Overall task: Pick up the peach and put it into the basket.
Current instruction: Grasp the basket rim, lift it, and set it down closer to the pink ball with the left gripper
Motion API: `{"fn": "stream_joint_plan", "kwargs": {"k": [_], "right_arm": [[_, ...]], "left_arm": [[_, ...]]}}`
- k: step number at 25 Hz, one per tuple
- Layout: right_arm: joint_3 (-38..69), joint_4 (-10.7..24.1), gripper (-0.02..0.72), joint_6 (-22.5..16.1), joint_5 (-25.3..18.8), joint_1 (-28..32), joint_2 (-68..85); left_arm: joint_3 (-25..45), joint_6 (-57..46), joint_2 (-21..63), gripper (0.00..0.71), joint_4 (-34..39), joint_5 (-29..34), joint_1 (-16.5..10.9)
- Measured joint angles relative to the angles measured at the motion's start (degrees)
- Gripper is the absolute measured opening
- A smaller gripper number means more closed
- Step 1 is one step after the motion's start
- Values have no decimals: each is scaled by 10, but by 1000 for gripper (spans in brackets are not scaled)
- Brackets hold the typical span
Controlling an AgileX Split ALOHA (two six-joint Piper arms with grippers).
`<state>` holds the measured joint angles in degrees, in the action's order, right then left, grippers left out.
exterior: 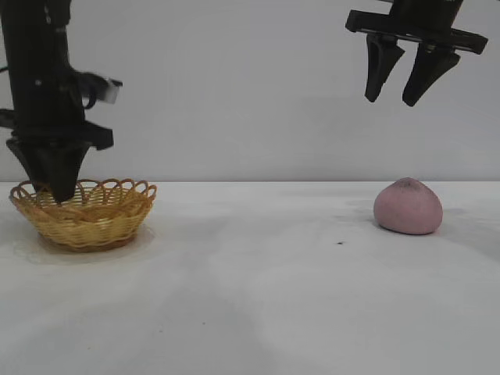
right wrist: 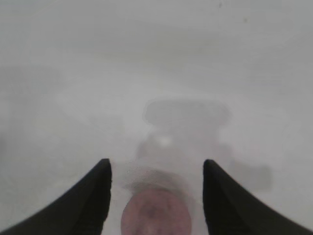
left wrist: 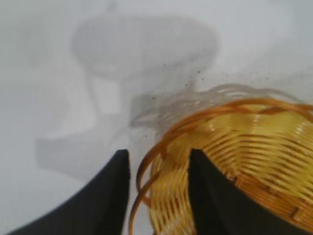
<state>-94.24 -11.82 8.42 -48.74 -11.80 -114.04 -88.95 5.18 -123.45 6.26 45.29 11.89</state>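
The pink-mauve peach (exterior: 408, 207) sits on the white table at the right. My right gripper (exterior: 391, 101) hangs open and empty high above it, slightly to its left; in the right wrist view the peach (right wrist: 155, 215) lies below, between the spread fingers of that gripper (right wrist: 156, 166). The yellow wicker basket (exterior: 86, 219) stands at the left. My left gripper (exterior: 58, 191) is down at its rim. In the left wrist view its jaws (left wrist: 159, 156) straddle the basket's looped rim (left wrist: 254, 142), one finger inside and one outside, with a gap showing.
The white table (exterior: 258, 297) stretches bare between basket and peach. A small dark speck (exterior: 341, 242) lies left of the peach. A plain grey wall is behind.
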Motion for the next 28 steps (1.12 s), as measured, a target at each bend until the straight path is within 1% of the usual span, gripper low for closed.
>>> {"fn": "stream_joint_plan", "kwargs": {"k": [1,2,3,4,5,6,8,10,11,13,14,16,17,22,23,24,26,28], "right_arm": [[0,0,393,0,0,0,0],[0,-1,393,0,0,0,0],[0,-1,393,0,0,0,0],[0,-1,393,0,0,0,0],[0,-1,393,0,0,0,0],[0,-1,393,0,0,-1,0],[0,-1,393,0,0,-1,0],[0,-1,393,0,0,-1,0],[0,-1,393,0,0,-1,0],[0,-1,393,0,0,-1,0],[0,-1,393,0,0,-1,0],[0,-1,393,0,-1,-1,0],[0,-1,393,0,-2,-1,0],[0,-6,393,0,-5,-1,0],[0,-8,393,0,-4,-1,0],[0,-7,393,0,-4,-1,0],[0,-10,393,1,-4,-1,0],[0,-11,393,1,-6,-1,0]], "left_arm": [[-3,0,1,60,-10,-3,0],[-2,-3,2,77,-24,-5,-1],[-1,-9,5,77,-48,-6,-3],[5,-13,12,77,-89,-11,-6],[22,-13,26,34,-134,-23,-9],[48,-5,44,0,-200,-45,-11],[119,39,88,0,-351,-108,-10],[205,109,127,0,-526,-159,6],[236,142,142,0,-601,-183,20],[294,175,155,0,-699,-222,52],[310,183,155,0,-728,-240,64],[334,189,155,0,-756,-261,84],[340,191,155,0,-763,-266,88],[349,192,155,0,-765,-280,93],[349,192,155,50,-760,-281,93],[350,192,155,50,-756,-282,93],[350,192,155,138,-754,-282,93],[350,192,155,262,-753,-282,93]]}}
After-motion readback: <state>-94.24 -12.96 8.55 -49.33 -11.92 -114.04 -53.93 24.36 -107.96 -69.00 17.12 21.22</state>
